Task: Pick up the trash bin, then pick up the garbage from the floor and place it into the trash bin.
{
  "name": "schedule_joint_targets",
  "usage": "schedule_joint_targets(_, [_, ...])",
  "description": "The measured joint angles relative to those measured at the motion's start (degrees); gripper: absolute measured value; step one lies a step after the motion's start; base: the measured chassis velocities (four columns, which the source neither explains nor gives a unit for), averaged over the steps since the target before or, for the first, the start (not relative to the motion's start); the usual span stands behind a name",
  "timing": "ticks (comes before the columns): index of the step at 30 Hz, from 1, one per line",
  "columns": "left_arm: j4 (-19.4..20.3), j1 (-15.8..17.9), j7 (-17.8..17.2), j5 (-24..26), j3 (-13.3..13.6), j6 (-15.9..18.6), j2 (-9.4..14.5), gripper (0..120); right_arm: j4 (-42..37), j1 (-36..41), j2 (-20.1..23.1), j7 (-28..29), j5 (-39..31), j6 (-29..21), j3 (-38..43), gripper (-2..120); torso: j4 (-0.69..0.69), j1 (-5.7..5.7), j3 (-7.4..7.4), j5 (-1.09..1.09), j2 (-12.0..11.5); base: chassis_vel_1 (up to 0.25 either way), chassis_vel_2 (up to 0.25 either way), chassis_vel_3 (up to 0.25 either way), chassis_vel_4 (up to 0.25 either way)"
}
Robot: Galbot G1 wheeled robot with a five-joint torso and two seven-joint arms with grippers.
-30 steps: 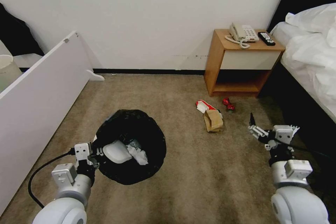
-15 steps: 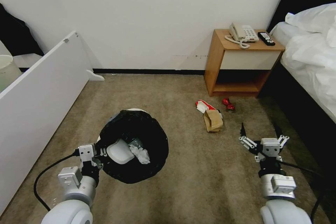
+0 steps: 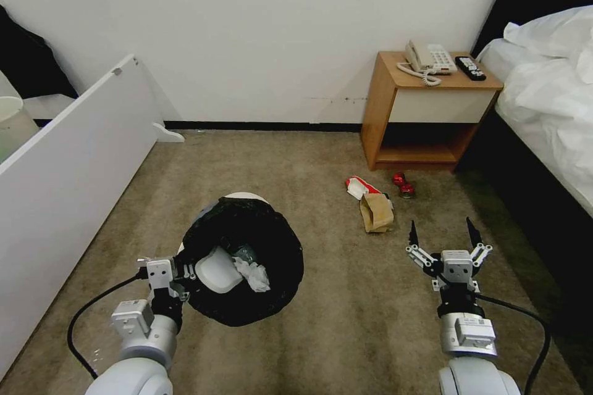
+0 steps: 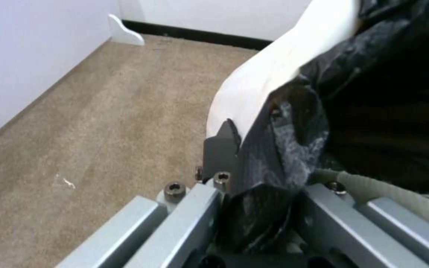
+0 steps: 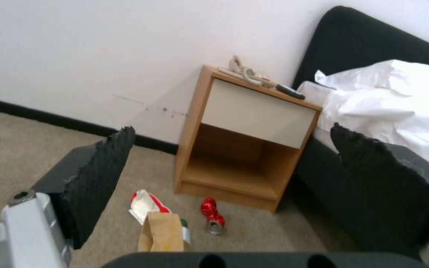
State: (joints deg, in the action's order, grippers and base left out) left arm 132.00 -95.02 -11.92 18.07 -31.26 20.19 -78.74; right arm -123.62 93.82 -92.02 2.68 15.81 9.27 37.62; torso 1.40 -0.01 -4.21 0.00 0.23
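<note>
1. A plain white painted wall point(image 3: 265, 31) with a few dark scuff marks runs across the back, edged by a black baseboard point(image 3: 259, 126).
2. Beige short-pile carpet point(image 3: 346, 321) covers the floor.
3. A wooden nightstand with a cream drawer front point(image 3: 432, 108) stands against the wall, with an open shelf below.
4. On its top sit a beige corded telephone point(image 3: 428, 58) and a black remote control point(image 3: 470, 68).
5. Just beside it stands a dark-framed bed with rumpled white bedding point(image 3: 550, 80).
6. A long white flat board point(image 3: 68, 179) leans at the robot's left.

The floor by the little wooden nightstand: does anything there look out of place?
Yes. Litter lies on the carpet in front of the nightstand: a crushed red can, a red-white packet and a brown paper bag, close together beyond the right gripper, whose jaws are open.
</note>
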Motion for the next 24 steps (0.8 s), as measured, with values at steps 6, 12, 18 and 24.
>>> schedule_joint_targets(6, [0.0, 0.0, 0.0, -0.3, -0.3, -0.2, -0.6, 0, 0.2, 0.0, -0.1, -0.3, 1.4, 0.4, -0.2, 100, 0.00, 0.00, 0.00, 0.00, 0.0, 0.000, 0.000, 0.000, 0.000])
schedule_joint_targets(12, [-0.2, 0.2, 0.0, -0.5, -0.7, -0.4, -1.8, 0, 0.4, -0.4, -0.3, -0.7, 1.6, 0.4, -0.1, 100, 0.00, 0.00, 0.00, 0.00, 0.0, 0.000, 0.000, 0.000, 0.000])
schedule_joint_targets(18, [-0.9, 0.8, -0.3, -0.5, -1.8, -0.6, -2.3, 0, 0.6, -1.0, -0.3, -0.7, 1.3, 0.5, -0.2, 100, 0.00, 0.00, 0.00, 0.00, 0.0, 0.000, 0.000, 0.000, 0.000])
schedule_joint_targets(24, [-3.2, 2.7, -1.5, 1.5, -5.9, -0.7, -1.0, 0, 2.0, -2.3, -0.2, -0.7, 1.3, 0.7, -1.3, 100, 0.00, 0.00, 0.00, -0.01, 0.0, 0.000, 0.000, 0.000, 0.000])
